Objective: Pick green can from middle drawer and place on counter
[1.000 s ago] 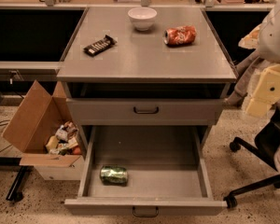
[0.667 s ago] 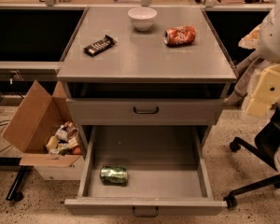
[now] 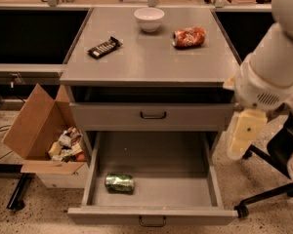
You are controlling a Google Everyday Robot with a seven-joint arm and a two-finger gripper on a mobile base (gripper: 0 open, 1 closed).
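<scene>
The green can [image 3: 119, 183] lies on its side on the floor of the open middle drawer [image 3: 151, 213], near the front left corner. The grey counter [image 3: 146, 57] tops the cabinet above it. My gripper [image 3: 244, 133] hangs pale and yellowish at the end of the white arm [image 3: 276, 67]. It is beside the cabinet's right edge at the height of the shut upper drawer. It is above and well to the right of the can and holds nothing I can see.
On the counter lie an orange-red can [image 3: 189, 37], a white bowl [image 3: 149, 18] and a dark snack bar [image 3: 104, 47]. A cardboard box [image 3: 44, 135] of wrappers stands left of the drawer. A black chair base [image 3: 263, 194] is at the right.
The arm and gripper have moved left and down, closer to the cabinet's right side. The can and the drawer have not moved.
</scene>
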